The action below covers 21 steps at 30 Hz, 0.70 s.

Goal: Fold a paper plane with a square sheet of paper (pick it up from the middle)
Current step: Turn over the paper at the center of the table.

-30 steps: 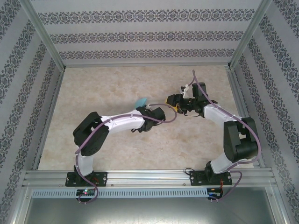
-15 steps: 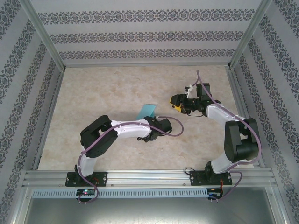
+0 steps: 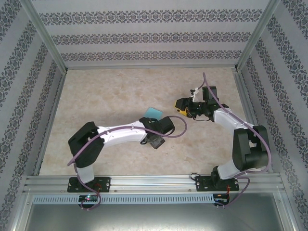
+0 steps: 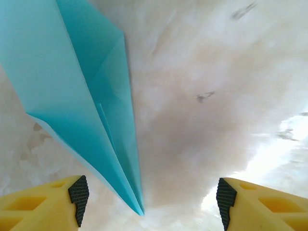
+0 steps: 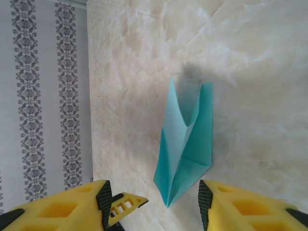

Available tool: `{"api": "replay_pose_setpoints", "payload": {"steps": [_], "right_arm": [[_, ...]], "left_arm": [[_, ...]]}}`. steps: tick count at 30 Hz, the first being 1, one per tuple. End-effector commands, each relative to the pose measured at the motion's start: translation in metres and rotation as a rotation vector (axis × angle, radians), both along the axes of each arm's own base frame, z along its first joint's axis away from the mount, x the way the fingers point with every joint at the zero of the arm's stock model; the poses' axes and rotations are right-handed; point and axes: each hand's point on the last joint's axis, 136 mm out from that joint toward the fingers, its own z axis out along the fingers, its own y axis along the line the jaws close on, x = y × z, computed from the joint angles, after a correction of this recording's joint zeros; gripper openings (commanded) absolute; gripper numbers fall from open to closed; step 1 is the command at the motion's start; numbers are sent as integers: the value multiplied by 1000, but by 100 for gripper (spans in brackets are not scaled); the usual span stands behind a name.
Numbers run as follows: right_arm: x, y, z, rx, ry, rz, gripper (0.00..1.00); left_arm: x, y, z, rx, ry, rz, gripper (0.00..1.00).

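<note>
1. Because the left arm's wrist is lying across it in the top view, the paper plane (image 3: 152, 112) is showing there as a small turquoise patch on the marbled table (image 3: 110, 96). Its nose is hidden under the arm, so its heading cannot be told from above.
2. The left gripper (image 4: 151, 195) is holding its jaws spread wide and pinching nothing. Its yellow fingertips (image 4: 78, 193) are being cut off by the lower edge of the left wrist view.
3. In that view the plane is resting on the table with its long axis running from upper left to lower centre. The nose is pointing down into the gap between the fingers, nearer the left one, while the wide tail is being cropped by the top and left edges.
4. In the right wrist view the plane is showing whole. Its long axis is running almost straight up the picture, the nose is pointing at the camera, and the tail is splitting into two points at the far end.
5. The right gripper (image 5: 154, 202) is hovering near the nose, apart from the paper, with its jaws spread and empty.
</note>
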Motion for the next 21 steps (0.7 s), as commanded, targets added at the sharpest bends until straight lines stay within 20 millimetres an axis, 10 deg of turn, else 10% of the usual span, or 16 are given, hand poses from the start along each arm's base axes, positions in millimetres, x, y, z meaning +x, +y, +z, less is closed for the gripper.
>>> {"api": "replay_pose_setpoints", "payload": {"steps": [1,10,21], "right_arm": [[-16,15,2,-7,-7,47,50],[-37,71,-1,-29,-9,113,37],[-56,140,-29,-123,13,163,21]], "left_arm": [[-3,4,23,-146,48,60,74],[16,70,61,-546,144,344,74],[65,134,42,-896,166,707,76]]}}
